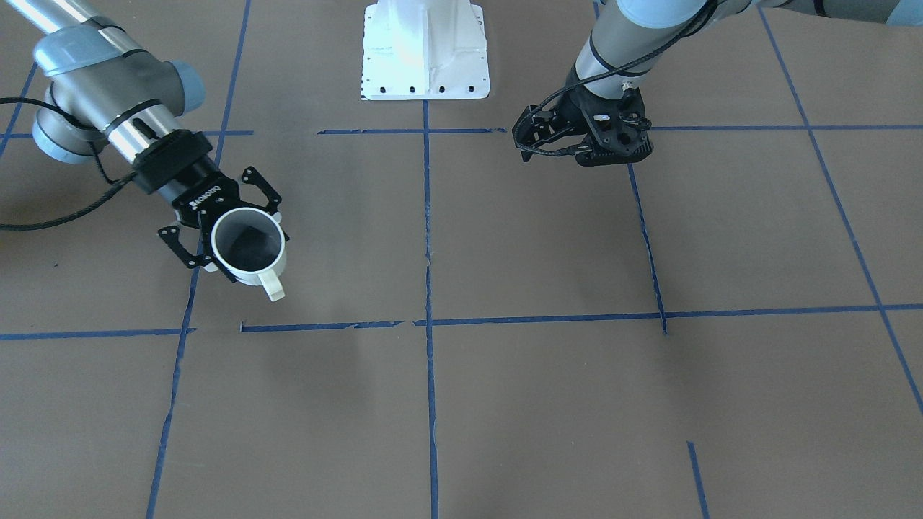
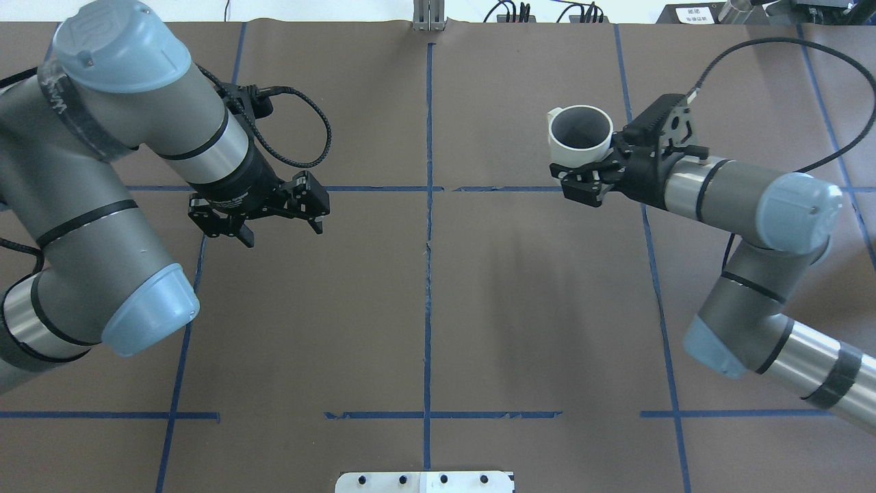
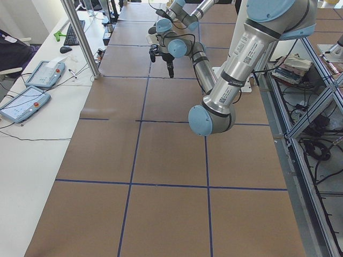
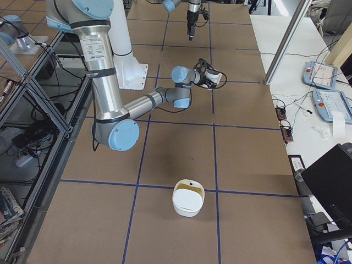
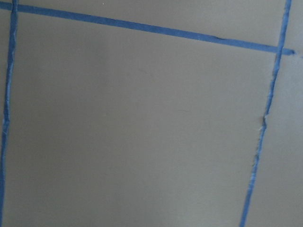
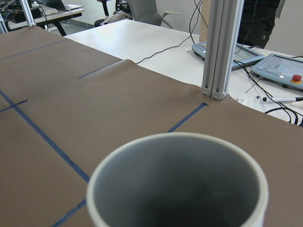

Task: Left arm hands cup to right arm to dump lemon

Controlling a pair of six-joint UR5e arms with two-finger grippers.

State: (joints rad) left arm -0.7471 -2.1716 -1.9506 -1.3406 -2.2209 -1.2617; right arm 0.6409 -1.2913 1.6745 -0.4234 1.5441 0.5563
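Note:
The white cup [image 1: 249, 249] is upright, mouth up, held by my right gripper [image 1: 241, 231], the boxy ROBOTIQ one, which is shut on its wall. The handle points away from the robot. In the overhead view the cup [image 2: 580, 133] sits at the tip of the right gripper [image 2: 583, 164], on the right half of the table. The cup's grey inside [image 6: 189, 189] shows no lemon; the lemon is not in view. My left gripper [image 2: 263, 216], with skeletal fingers, is open and empty over the left half, pointing down. It also shows in the front view [image 1: 580, 140].
A white bowl [image 4: 188, 199] with a yellowish inside stands near the table's right end. The white robot base [image 1: 425, 50] sits at mid table edge. An aluminium post [image 6: 218, 47] stands at the far edge. Blue tape lines [image 2: 428, 274] cross the brown table.

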